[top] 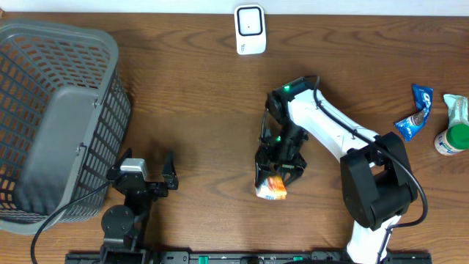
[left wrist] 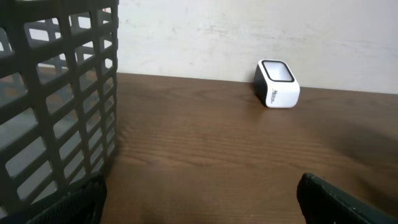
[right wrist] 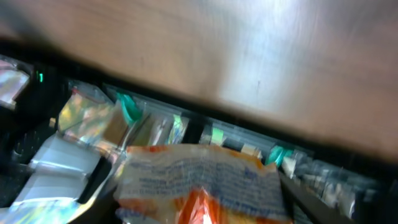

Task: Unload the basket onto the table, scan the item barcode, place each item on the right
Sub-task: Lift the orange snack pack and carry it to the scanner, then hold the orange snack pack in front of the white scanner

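Two pincers are noted: the left pincer (top: pixel 141 163) is held wide apart beside the basket (top: pixel 110 110), the right pincer (top: pixel 277 176) is clamped on the orange packet (top: pixel 272 191), off the table.

A: Where does the basket (top: pixel 58 117) stand?
B: At the far left of the surface (top: pixel 190 95) — the left gripper (top: pixel 144 169) sits just beside its near right corner.
A: And the scanner (top: pixel 250 29)?
B: At the back edge, near the middle. In front of it, well apart, the packet (top: pixel 272 189) sits at the fingers of the right gripper (top: pixel 278 174).
A: And far right?
B: A wrapper (top: pixel 415 114), with a bottle (top: pixel 453 136) just to its right — at the edge.
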`<state>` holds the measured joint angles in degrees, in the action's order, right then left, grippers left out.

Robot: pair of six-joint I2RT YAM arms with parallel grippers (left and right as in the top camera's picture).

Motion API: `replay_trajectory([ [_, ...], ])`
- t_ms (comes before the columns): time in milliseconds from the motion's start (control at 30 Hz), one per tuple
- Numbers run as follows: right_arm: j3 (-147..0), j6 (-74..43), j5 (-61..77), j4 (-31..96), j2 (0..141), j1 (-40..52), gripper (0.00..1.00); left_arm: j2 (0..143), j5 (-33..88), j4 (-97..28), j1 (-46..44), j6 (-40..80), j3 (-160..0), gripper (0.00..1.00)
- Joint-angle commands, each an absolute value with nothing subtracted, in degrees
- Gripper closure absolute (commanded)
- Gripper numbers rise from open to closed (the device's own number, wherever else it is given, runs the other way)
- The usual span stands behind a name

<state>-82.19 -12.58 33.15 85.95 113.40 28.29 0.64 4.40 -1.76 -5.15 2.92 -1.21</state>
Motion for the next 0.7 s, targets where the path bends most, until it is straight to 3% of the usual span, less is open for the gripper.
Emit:
replay_trajectory([
  [0,-83.13,-14.0,25.45,80.49,113.16,28.03,0.4,0.38,5.56,-3.51,-5.17,2.39,-0.23,0.02],
  [300,-99.98,-15.42,17.85,72.51,113.16,26.74,0.44,0.38,5.56,-3.51,-5.17,2.39,-0.23,0.02],
  [433,-110.39,-15.38,2.5,62.83,113.16,26.59,0.45,0.38,5.56,-3.51,-5.17,2.42,-0.23,0.02],
  [667,-110.06,-7.79,-11.31,37.65,114.69,26.55,0.44,0.38,5.56,-3.51,-5.17,2.39,-0.23,0.03],
])
